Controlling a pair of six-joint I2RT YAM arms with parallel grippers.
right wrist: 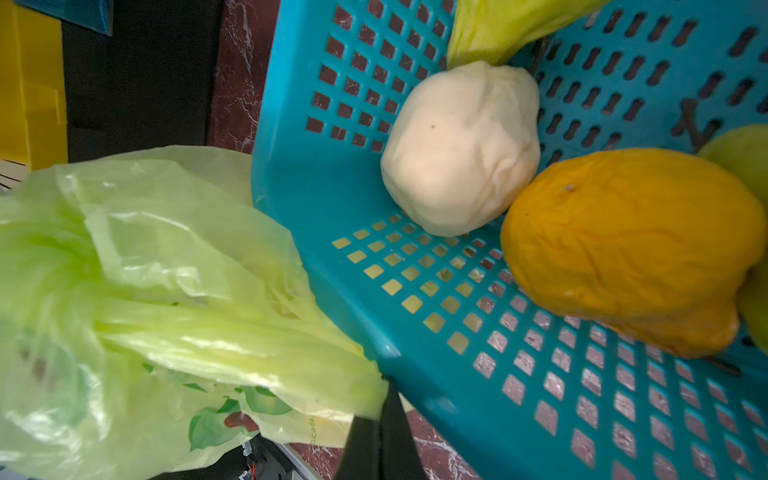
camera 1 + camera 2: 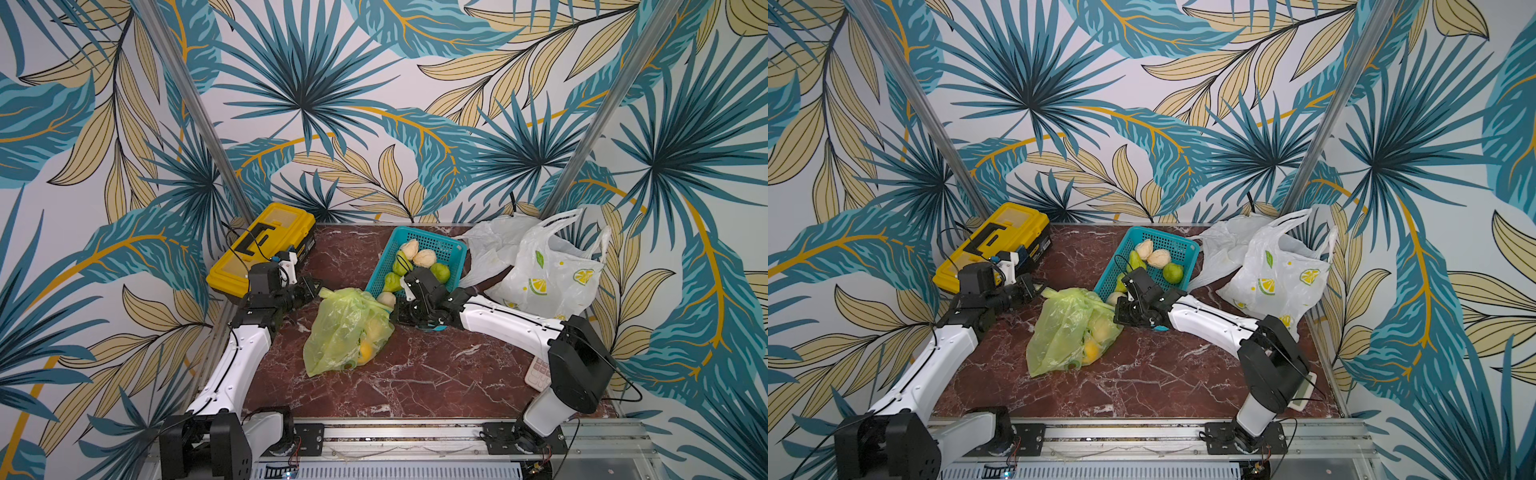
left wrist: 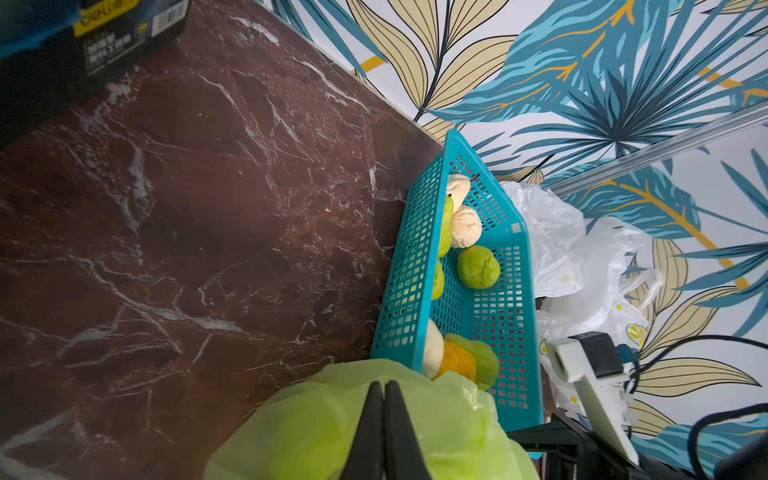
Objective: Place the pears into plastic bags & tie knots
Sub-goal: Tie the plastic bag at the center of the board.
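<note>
The lime-green plastic bag (image 2: 347, 332) lies mid-table with pears inside, one of them yellow (image 2: 365, 350). My left gripper (image 2: 316, 291) is shut on the bag's far-left corner; in its wrist view the jaws (image 3: 384, 386) sit pressed together against green film (image 3: 316, 424). My right gripper (image 2: 394, 313) is shut on the bag's stretched handle (image 1: 232, 345) beside the basket. Cream (image 2: 424, 257), green (image 2: 440, 272) and orange (image 1: 631, 245) pears lie in the teal basket (image 2: 453, 245). The lemon-print bag (image 2: 548, 274) and the plain white bag (image 2: 494, 245) lie at back right.
A yellow toolbox (image 2: 257, 249) stands at the back left, close behind my left wrist. A pink calculator (image 2: 538, 372) lies at the right edge under my right arm. Walls enclose the table on three sides.
</note>
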